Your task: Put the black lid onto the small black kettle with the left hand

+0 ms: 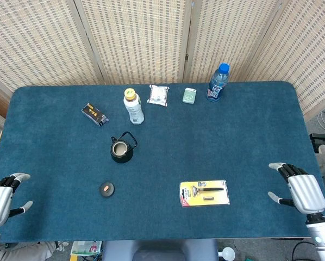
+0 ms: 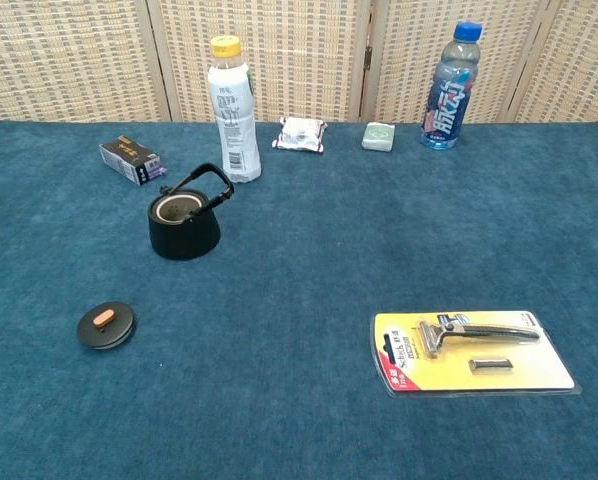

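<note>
Kettle: I see the kettle (image 1: 122, 150) left of centre, uncovered, handle up; contents unclear.
Lid: the lid (image 1: 107, 188) lies flat on the table (image 1: 249, 136), below the kettle, apart from it.
Bottles: white bottle (image 2: 233, 110) and blue bottle (image 2: 449, 86), capped, upper frame.
Head view only: left hand (image 1: 4, 197) and right hand (image 1: 298, 187) at the bottom corners, fingers spread, holding nothing.

The head view looks steeply down over the whole bench (image 1: 249, 136); the chest view faces forward, lower and nearer, sharing its middle.
</note>
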Motion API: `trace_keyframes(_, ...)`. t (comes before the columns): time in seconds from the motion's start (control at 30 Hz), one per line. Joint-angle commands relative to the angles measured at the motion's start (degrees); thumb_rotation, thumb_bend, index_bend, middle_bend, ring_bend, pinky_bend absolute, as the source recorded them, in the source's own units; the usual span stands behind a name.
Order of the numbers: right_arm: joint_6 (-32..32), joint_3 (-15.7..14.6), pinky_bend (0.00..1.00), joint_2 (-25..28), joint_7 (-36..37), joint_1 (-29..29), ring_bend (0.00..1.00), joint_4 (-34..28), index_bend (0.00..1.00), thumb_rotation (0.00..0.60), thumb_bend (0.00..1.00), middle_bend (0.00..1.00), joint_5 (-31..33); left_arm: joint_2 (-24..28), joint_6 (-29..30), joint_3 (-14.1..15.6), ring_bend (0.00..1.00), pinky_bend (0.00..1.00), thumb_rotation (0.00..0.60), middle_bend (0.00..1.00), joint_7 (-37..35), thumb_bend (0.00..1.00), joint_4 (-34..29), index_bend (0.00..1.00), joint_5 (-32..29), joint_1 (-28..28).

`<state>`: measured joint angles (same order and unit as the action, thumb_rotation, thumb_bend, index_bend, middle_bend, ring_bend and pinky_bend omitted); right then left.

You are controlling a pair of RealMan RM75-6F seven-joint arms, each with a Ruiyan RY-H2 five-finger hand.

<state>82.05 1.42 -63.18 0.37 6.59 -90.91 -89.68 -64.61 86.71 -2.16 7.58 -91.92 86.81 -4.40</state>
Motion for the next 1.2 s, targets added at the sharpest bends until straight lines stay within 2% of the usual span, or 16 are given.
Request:
trace_keyframes(0.03,0.0,-0.2,0.39,0.0,0.2,0.0,0.28,0.1,0.26,0.6,0.08,0.3,-0.2,0.1,0.0,0.0,0.34,0.44,0.6,0.34,-0.8,0.11,0.0,0.33,0.1,-0.1)
trace_keyframes(0.33,-0.1,-0.1,0.39,0.9,1.6,0.1,0.27,-0.3,0.26,0.6,0.08,0.3,-0.1,-0.1,-0.4,0.2,0.34,0.44,0.6,0.34,-0.7,0.11,0.2,0.35,0.3,-0.3)
trace_keyframes(0.53,0.4,0.0,0.39,1.2,2.4,-0.2,0.27,-0.5,0.26,0.6,0.08,0.3,0.1,-0.6,-0.9,0.8,0.34,0.44,0.6,0.4,-1.0,0.11,0.4,0.43,1.5,-0.7)
trace_keyframes(1.0,0.6,0.0,0.39,1.3,2.2,-0.5,0.27,-0.6,0.26,0.6,0.08,0.3,0.6,-0.3,-1.7,1.4,0.37,0.45,0.6,0.44,3.4,0.11,-1.9,0.43,6.4,-2.9)
trace_keyframes(1.1,0.0,0.0,0.39,1.3,2.0,-0.2,0.27,-0.6,0.26,0.6,0.08,0.3,0.7,0.3,-2.2,1.6,0.47,0.49,0.6,0.52,4.4,0.11,-3.6,0.4,7.6,-3.8)
trace_keyframes(1.13,-0.2,-0.1,0.39,1.3,2.0,-0.2,0.27,-0.6,0.26,0.6,0.08,0.3,0.7,0.7,-2.8,1.7,0.57,0.51,0.6,0.63,4.6,0.11,-4.4,0.38,8.1,-4.2)
trace_keyframes(1.2,-0.4,-0.1,0.39,1.3,2.1,-0.1,0.27,-0.6,0.26,0.6,0.08,0.3,0.6,1.6,-4.3,1.9,0.71,0.56,0.6,0.78,4.6,0.11,-5.9,0.36,8.7,-5.2)
